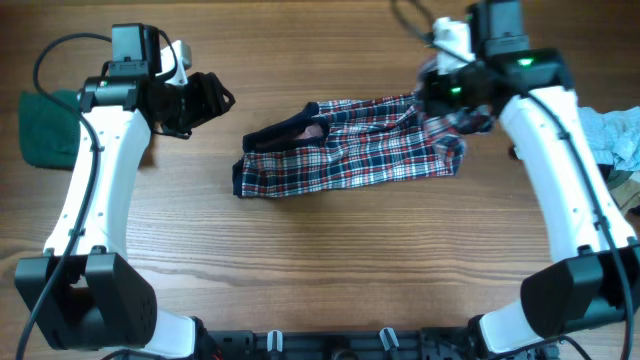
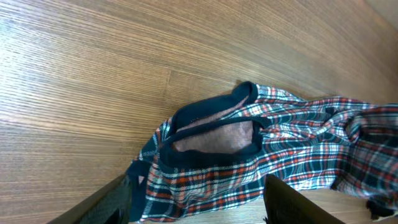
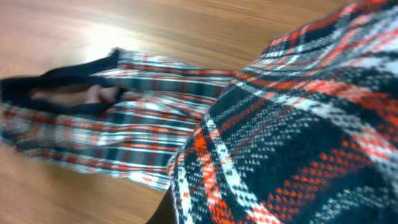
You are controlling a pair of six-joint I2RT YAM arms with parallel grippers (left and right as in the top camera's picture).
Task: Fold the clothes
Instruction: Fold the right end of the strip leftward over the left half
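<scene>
The plaid garment (image 1: 350,150) lies across the middle of the overhead frame, its long axis running left to right and its navy waistband (image 1: 285,130) pointing left. The right gripper (image 1: 452,98) is clamped on its raised right end. The left gripper (image 1: 205,100) hovers with fingers apart, holding nothing. I'd say a first fold is starting, and the next move is to carry that end leftward.

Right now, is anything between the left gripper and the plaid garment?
Nothing visible: only bare table lies between the open left gripper and the plaid garment.
</scene>
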